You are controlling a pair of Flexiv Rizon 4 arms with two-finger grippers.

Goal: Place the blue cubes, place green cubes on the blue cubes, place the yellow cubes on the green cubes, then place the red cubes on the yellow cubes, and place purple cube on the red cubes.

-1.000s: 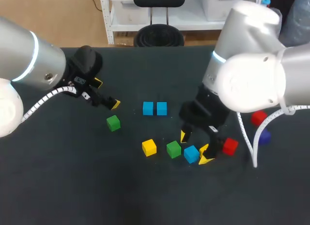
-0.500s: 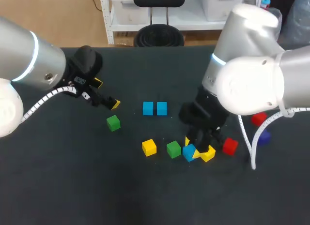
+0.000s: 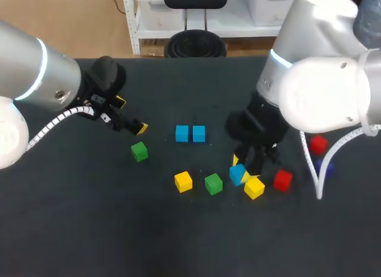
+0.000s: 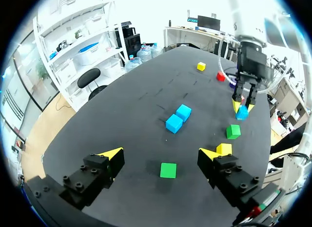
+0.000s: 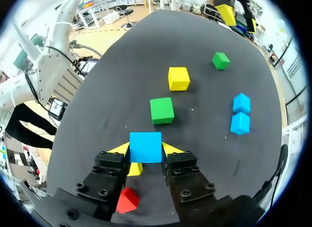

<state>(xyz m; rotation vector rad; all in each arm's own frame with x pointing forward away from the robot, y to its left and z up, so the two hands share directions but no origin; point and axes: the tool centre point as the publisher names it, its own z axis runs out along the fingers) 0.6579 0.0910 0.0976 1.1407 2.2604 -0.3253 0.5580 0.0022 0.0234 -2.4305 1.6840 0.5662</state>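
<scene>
Near the pair of small blue cubes, the right gripper was clamped on a lone blue cube above the dark bench; the left gripper stood wide open, empty. Setting it down too close could knock that pair askew.

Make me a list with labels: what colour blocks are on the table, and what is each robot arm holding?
Right end effector: shut on a blue cube
Left end effector: open, empty
Other blue cubes: two, side by side
Green cubes: two, apart
Yellow cubes: two, apart
Red cubes: two, apart
Purple cube: one, beside a red cube
Stacks: none yet
</scene>
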